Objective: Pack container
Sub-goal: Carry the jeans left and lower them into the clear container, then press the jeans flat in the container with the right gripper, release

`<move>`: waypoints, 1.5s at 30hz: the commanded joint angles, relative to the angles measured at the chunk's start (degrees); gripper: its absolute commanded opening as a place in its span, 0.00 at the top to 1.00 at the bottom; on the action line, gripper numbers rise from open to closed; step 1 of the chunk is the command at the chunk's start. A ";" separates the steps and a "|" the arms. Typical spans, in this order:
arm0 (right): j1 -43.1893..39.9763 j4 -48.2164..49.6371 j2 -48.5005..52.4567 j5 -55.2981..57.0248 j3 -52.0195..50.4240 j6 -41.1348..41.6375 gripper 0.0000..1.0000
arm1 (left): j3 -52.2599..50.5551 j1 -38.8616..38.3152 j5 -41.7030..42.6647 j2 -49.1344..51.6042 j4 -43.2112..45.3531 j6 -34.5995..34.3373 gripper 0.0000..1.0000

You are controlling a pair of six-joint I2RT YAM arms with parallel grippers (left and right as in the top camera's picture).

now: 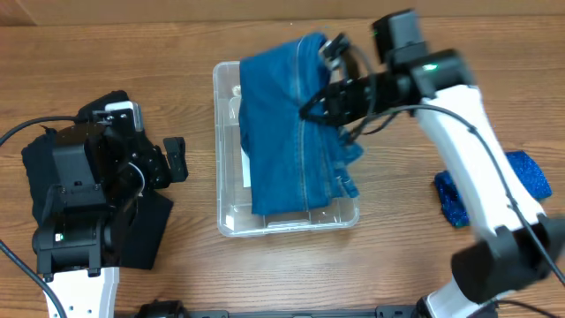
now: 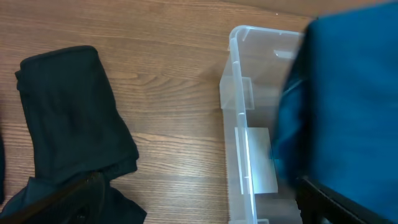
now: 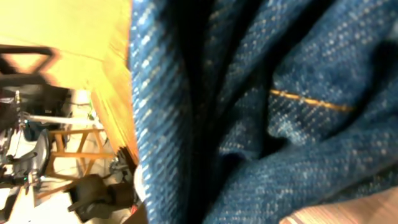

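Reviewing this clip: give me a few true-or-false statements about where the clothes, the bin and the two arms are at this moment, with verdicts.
1. A blue denim garment drapes over the clear plastic rectangular container. True.
2. The left arm has its jaws on the denim. False: the right arm does; the left arm is off to the container's left.
3. A black folded cloth lies on the wooden table beside the container. True.
4. The glittery blue item sits inside the container. False: it lies on the table, right of it.
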 commanded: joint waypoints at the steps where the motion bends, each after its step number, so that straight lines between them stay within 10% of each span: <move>1: 3.61 5.27 -0.07 -7.34 -2.23 4.55 0.96 | 1.53 -0.37 -0.39 -0.17 0.09 1.16 0.00; 16: 5.27 15.54 3.85 16.13 -8.41 19.96 0.95 | 1.53 -0.37 -0.39 -0.17 -0.61 1.16 0.00; 18: 5.27 14.32 3.85 20.46 -8.41 19.82 0.50 | 1.53 -0.37 -0.39 -0.17 -0.98 1.16 0.00; 20: 5.27 13.51 3.85 23.43 -8.41 18.58 0.37 | 1.53 -0.37 -0.37 -0.17 -1.20 1.16 0.00; 35: 7.91 -9.62 2.91 46.03 11.74 9.55 0.46 | 1.53 -0.37 -0.37 -0.17 -1.33 1.16 0.00; 41: 11.02 -9.99 3.91 47.23 11.63 4.11 0.92 | 1.53 -0.37 -0.37 -0.17 -1.38 1.14 0.00; 45: 11.43 -6.32 6.80 47.50 7.58 4.11 0.96 | 1.53 -0.37 -0.35 -0.17 -1.44 1.14 0.00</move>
